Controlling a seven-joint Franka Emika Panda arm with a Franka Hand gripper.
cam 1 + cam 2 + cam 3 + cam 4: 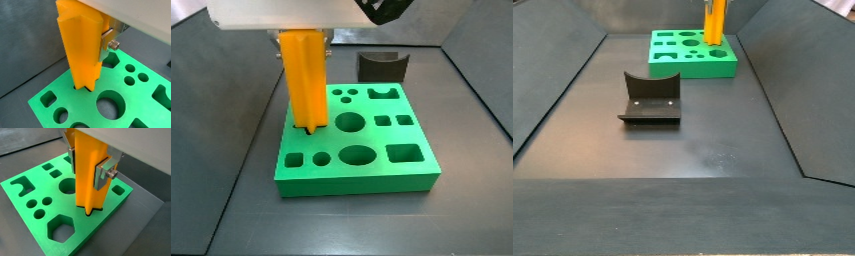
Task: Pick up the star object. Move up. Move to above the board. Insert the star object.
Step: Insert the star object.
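Closest to the wrist cameras, the star object (pixel 81 47) is seen upright and filling much of both wrist views, a bright-orange ridged peg whose lower tip has entered a star-shaped hole in the board (pixel 143 102). Only the tip appears to be seated; most of the peg's length is seen above the green surface in a side view (pixel 303 80), so the insertion is judged begun but not finished.

The peg is clamped by the gripper (pixel 90 165), whose silver finger plate and screw are seen pressed against the orange side in both wrist views; the jaws are closed to the peg's width and nothing else is held. The gripper is placed directly over the board, near its edge.

Picking up, lifting and carrying over the board are judged done. What is left is the pushing of the peg fully down and, presumably, its release.

Other holes of the board (pixel 27 190), round, square and hexagonal, are seen empty. Beyond the board, a dark U-shaped block (pixel 381 66) is seen standing clear of its far edge in a side view, and the fixture (pixel 651 97) is seen on the dark floor, well apart from the board (pixel 687 62).
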